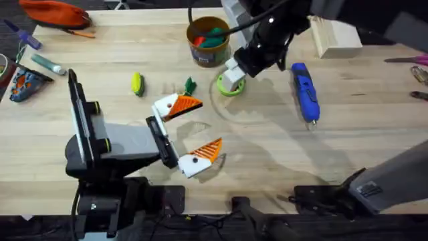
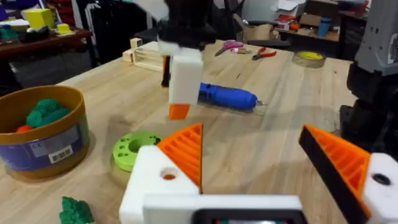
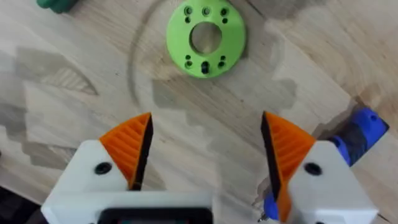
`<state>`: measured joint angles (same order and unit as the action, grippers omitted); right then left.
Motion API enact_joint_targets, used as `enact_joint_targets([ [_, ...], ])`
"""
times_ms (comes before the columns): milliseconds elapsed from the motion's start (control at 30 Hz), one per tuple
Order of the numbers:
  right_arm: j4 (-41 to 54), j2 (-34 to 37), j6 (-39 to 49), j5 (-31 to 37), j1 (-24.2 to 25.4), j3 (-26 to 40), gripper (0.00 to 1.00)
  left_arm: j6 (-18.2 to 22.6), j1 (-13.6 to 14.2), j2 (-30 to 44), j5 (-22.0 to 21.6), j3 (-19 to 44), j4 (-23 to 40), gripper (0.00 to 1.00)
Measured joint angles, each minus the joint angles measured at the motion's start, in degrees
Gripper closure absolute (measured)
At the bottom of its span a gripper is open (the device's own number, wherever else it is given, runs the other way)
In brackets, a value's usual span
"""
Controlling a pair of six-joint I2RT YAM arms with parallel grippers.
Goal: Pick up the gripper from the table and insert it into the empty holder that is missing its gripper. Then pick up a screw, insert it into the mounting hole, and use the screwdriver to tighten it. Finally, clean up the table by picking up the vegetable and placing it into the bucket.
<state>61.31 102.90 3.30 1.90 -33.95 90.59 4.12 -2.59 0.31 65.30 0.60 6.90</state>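
Right gripper (image 3: 205,155) spread wide above the green disc (image 3: 206,40), screwdriver (image 1: 305,90) just beside it, partly cut off behind one finger, left gripper (image 1: 190,130) wide too, bucket (image 1: 208,41) behind, partly hidden by the arm.

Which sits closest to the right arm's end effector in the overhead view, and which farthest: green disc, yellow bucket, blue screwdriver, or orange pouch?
From the right end effector:
1. Green disc, right beneath it.
2. Yellow bucket, just behind-left.
3. Blue screwdriver, off to the right.
4. Orange pouch, far back-left corner.
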Motion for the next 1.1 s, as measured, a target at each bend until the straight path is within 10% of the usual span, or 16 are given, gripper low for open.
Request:
enact_joint_targets([
  [1100,-6.3,11.0,1.7,1.3,-1.1,0.0,0.548,0.0,0.0,0.0,0.0,0.0,0.0,0.015],
])
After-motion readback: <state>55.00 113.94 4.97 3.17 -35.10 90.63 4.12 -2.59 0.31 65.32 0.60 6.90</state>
